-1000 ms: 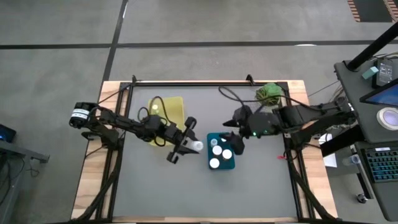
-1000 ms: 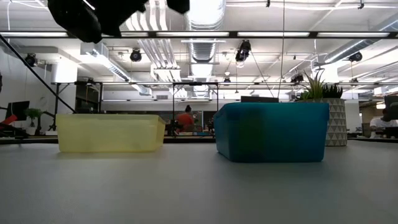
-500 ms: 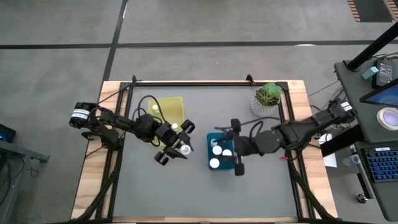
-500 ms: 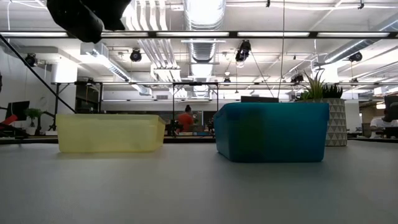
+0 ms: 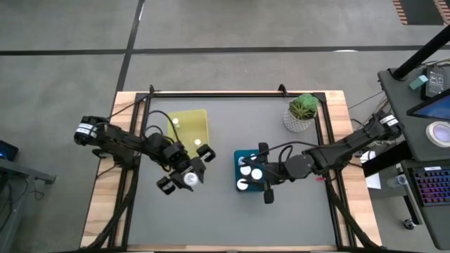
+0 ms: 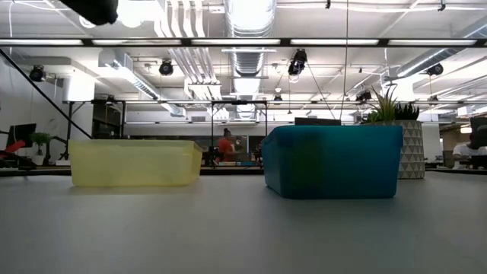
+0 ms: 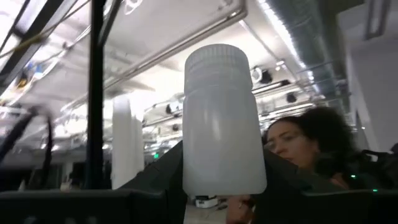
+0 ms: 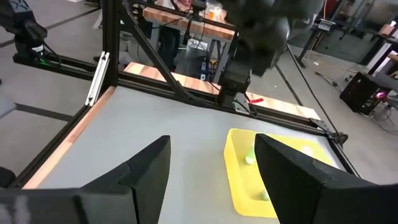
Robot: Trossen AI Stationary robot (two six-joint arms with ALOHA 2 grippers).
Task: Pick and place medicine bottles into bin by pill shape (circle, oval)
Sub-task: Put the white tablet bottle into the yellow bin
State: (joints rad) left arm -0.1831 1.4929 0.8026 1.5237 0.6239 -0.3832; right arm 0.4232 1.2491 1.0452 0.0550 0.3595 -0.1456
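A white medicine bottle (image 7: 222, 118) with a ribbed white cap sits in my left gripper (image 5: 183, 180), which hovers over the table in front of the yellow bin (image 5: 188, 126). In the high view the bottle (image 5: 189, 180) shows as a white dot. Two white caps lie in the yellow bin. The teal bin (image 5: 249, 188) holds four white-capped bottles (image 5: 242, 185). My right gripper (image 5: 256, 173) hangs over the teal bin, open, pointing toward the table's left, with nothing between its fingers (image 8: 146, 171). My left gripper pinches the lower body of the bottle (image 7: 221, 177) between its two fingers, one on each side. The cap end (image 7: 216, 56) sticks out past the fingers and points upward toward the ceiling. The bottle is lifted clear of the table.
A potted green plant (image 5: 302, 111) stands at the far right. Black frame rails (image 5: 232, 92) run along the table's edges. The yellow bin (image 6: 133, 162) and the teal bin (image 6: 332, 160) stand side by side in the low view. A person shows in the room beyond.
My left gripper has carried the bottle toward the table's near left, risen and tipped upward. My right gripper has come down from the far right of the teal bin to hang over it, rolling as it went.
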